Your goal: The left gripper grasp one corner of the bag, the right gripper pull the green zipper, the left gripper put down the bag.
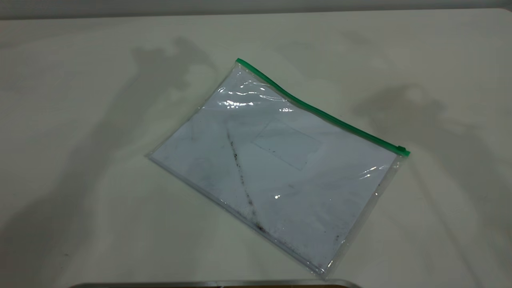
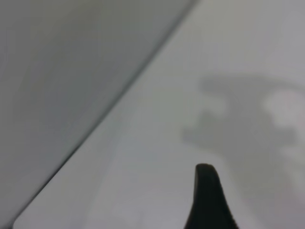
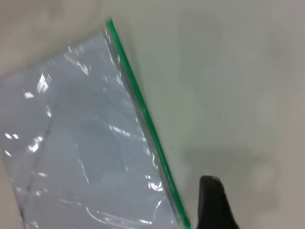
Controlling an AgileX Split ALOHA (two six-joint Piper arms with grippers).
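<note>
The bag (image 1: 276, 168) lies flat and askew on the white table, with white sheets, a dark diagonal smudge and a small card window showing through. The green zipper (image 1: 320, 112) runs along its far long edge, and the slider tab (image 1: 401, 150) sits at the right end. Neither gripper shows in the exterior view, only their shadows on the table. In the right wrist view, my right gripper (image 3: 212, 200) hangs above bare table just beside the green zipper (image 3: 143, 114) and the bag (image 3: 86, 143). In the left wrist view, my left gripper (image 2: 207, 195) is over bare table, with no bag in sight.
The white table (image 1: 80, 120) has bare room on all sides of the bag. A curved metallic edge (image 1: 208, 284) shows at the near bottom. The left wrist view shows the table's edge (image 2: 95, 129) with a grey surface beyond it.
</note>
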